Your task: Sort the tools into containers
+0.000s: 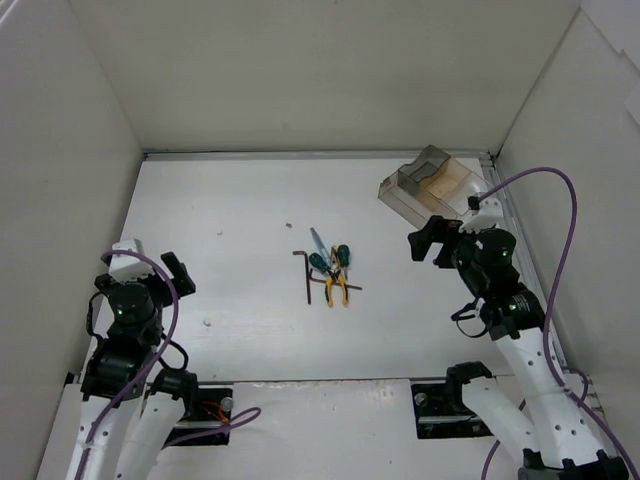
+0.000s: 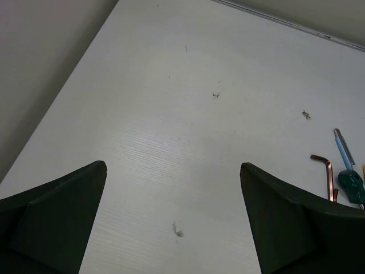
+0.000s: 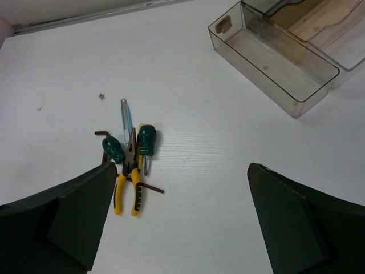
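Note:
The tools lie in a small heap at the table's middle: yellow-handled pliers (image 1: 337, 287), two green-handled screwdrivers (image 1: 342, 256), a light-blue screwdriver (image 1: 316, 240) and dark L-shaped hex keys (image 1: 304, 272). In the right wrist view the pliers (image 3: 126, 191), the green screwdrivers (image 3: 146, 140) and the blue one (image 3: 124, 119) lie left of centre. The clear divided box (image 1: 430, 186) stands at the back right and shows in the right wrist view (image 3: 274, 57). My left gripper (image 1: 150, 265) is open and empty at the near left. My right gripper (image 1: 430, 240) is open and empty, just in front of the box.
White walls enclose the table on the left, back and right. The left wrist view shows a hex key (image 2: 327, 171), the blue screwdriver (image 2: 343, 149) and a green handle (image 2: 352, 182) at its right edge. Small dark specks dot the table top (image 2: 178, 230).

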Robot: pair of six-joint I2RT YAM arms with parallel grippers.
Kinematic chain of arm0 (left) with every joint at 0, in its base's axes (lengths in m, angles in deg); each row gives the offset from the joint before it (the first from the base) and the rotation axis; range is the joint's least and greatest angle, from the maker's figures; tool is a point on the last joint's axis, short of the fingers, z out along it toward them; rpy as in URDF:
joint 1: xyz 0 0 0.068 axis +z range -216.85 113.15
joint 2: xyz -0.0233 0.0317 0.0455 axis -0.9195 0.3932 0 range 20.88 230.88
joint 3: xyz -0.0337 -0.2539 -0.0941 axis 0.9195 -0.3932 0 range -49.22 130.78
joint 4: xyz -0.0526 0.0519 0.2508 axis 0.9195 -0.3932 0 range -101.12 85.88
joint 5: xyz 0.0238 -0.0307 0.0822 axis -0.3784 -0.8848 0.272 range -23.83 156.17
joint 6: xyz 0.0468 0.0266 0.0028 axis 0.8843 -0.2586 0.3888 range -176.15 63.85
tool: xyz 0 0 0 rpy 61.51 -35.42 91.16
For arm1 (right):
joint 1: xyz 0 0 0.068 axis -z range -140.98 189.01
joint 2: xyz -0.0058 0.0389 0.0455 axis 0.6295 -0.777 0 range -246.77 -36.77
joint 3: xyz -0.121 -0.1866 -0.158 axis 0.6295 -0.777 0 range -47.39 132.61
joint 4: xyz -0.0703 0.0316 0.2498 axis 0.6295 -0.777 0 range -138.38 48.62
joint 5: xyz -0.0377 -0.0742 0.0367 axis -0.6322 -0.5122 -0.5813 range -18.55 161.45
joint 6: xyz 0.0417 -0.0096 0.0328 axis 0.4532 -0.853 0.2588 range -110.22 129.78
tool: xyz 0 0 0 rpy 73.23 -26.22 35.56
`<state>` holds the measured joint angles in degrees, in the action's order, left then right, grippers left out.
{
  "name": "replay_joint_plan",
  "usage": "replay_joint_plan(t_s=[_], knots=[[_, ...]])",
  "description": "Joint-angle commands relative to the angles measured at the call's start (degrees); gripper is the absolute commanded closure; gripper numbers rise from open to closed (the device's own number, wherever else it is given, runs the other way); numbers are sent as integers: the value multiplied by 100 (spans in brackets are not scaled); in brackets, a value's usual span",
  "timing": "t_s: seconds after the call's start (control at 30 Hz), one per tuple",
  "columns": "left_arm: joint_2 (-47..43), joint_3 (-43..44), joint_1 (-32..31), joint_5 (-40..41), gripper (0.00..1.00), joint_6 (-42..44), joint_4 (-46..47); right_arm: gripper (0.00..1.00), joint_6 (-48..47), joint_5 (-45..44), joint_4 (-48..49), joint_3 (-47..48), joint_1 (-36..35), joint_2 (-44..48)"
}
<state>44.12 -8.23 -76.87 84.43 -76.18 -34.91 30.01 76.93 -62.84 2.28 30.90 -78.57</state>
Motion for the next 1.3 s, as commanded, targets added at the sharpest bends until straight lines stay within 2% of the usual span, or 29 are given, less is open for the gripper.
replay_joint_plan(t_s=[0.0,0.2,0.4,0.63,0.83,1.27], knots=[[136,111,-17,28,0,-18,240,2,-72,50,203,157,21,-126],[251,163,-17,11,0,-27,134,4,-502,402,115,175,-66,-433],[470,207,-17,-121,0,-27,90,25,-468,183,-140,420,-697,-1294],[760,295,-17,-367,0,52,81,34,-38,-266,-131,657,-1683,-2402],[725,269,-17,-464,0,61,90,42,429,-732,-70,1097,-2132,-3326],[743,278,-70,-517,0,52,81,52,341,-257,229,1519,-2501,-4661]])
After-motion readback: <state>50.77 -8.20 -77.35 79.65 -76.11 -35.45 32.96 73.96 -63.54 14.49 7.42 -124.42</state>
